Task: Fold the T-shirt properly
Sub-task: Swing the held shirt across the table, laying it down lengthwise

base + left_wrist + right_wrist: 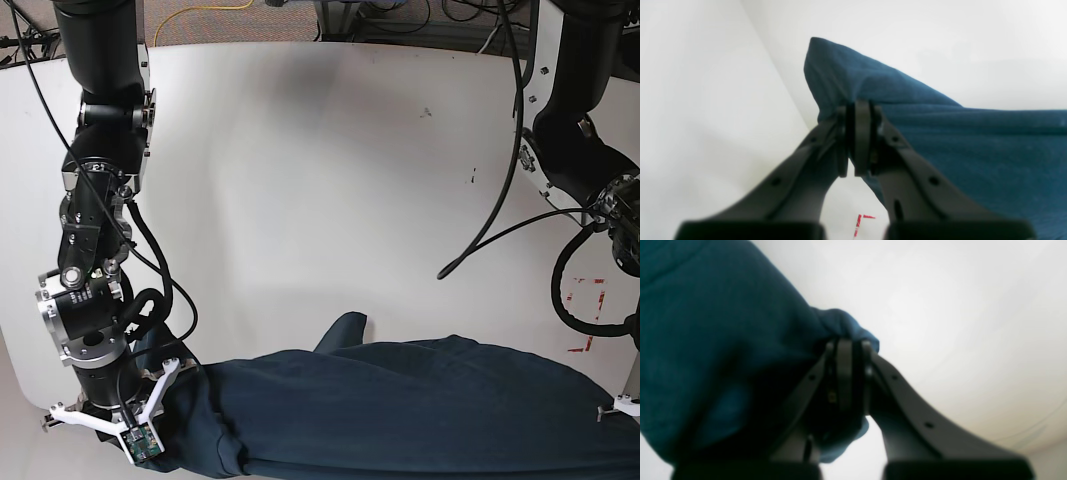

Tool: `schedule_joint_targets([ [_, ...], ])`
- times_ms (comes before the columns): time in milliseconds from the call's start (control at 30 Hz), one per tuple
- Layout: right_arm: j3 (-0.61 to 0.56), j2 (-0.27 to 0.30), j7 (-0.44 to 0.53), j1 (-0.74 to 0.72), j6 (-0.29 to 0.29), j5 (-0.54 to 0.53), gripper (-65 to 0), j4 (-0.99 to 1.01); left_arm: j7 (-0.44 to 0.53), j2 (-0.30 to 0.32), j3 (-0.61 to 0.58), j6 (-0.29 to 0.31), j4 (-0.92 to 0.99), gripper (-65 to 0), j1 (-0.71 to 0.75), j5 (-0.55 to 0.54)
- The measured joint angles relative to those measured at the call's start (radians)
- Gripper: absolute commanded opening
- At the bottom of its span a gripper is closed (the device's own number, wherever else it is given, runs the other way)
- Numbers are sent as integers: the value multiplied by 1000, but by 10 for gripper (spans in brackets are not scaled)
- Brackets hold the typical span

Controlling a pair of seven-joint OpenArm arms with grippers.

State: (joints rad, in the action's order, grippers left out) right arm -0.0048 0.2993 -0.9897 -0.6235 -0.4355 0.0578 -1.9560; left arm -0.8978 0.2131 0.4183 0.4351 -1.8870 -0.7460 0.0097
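The dark navy-teal T-shirt (420, 405) is held up stretched between my grippers over the front of the white table (300, 150), with one sleeve (343, 333) poking toward the back. My right gripper (848, 344) is shut on a bunched corner of the T-shirt (706, 340), which hangs to its left. My left gripper (858, 107) is shut on a raised fold at the edge of the T-shirt (973, 150), which spreads to its right. In the base view both grippers' fingertips are hidden at the shirt's two ends. The right arm (90, 320) stands at the left and the left arm (575, 150) at the right.
Red tape marks (585, 300) sit on the table near the right edge and also show in the left wrist view (860, 223). A black cable (490, 235) hangs from the left arm over the table. More cables (220, 12) lie behind the table's back edge.
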Motion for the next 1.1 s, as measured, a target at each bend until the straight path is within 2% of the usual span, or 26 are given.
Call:
schedule_joint_targets([
  [567,54,0,40,227,1,-7,-645,-16,0,-5,4,1,-27,-650,164,-9],
  [733,73,-3,75,395,23,-8,-646,-59,9,-6,26,8,-42,-649,299,-32],
  [800,74,-11,43,455,11,-14,-646,-58,-29,-10,38,9,-40,-650,347,-27],
  [900,77,-36,40,500,10,-14,-646,-51,-29,-13,54,13,-34,-649,387,-22],
  [1100,123,-87,104,555,13,-12,-647,-64,6,-12,95,27,-42,-649,466,-30],
])
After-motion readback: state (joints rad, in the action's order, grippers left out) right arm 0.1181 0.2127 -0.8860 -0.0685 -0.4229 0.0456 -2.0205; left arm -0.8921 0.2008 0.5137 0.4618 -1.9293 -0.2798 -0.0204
